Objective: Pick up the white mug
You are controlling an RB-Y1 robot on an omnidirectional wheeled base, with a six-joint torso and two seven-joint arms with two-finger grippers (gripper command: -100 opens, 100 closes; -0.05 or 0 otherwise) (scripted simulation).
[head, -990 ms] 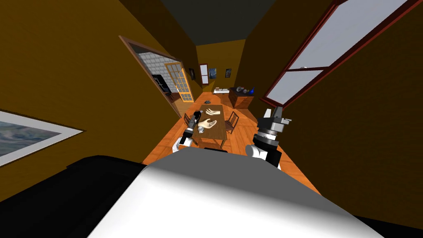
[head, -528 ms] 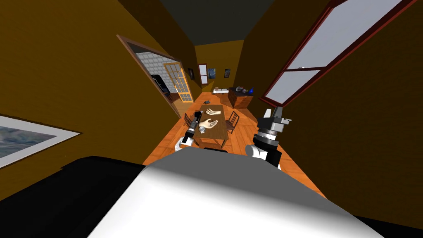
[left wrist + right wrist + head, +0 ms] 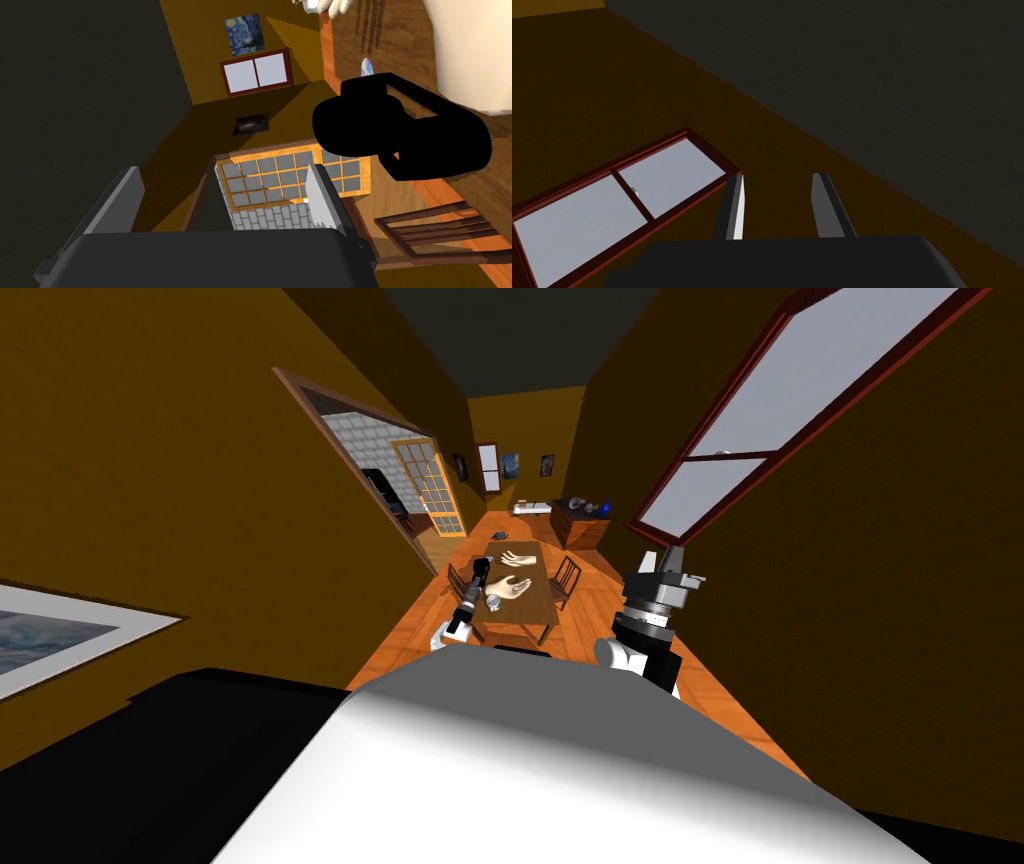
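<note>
We are reading the small pale round thing on the table (image 3: 530, 610), just beside the nearer hand sculpture (image 3: 505, 586), as the white mug (image 3: 490, 602); it is too small for us to make out a handle. We are expecting it to be stiff, light and smooth-walled, so thin blades are likely to slide on it, and a drop could chip it. We are judging the best hold to be across the body, one finger on each side of the wall below the rim, rather than on a handle.

The left gripper (image 3: 222, 172) is reaching over the table's near end, close to the mug in the head view. Its fingers are standing wide apart, with nothing between them and nothing touching them. Past one finger a pure black shape (image 3: 400, 130) is showing that we cannot name. The right gripper (image 3: 778, 176) is hanging raised out to our right, well apart from the table, its fingers parted only narrowly and gripping nothing.
</note>
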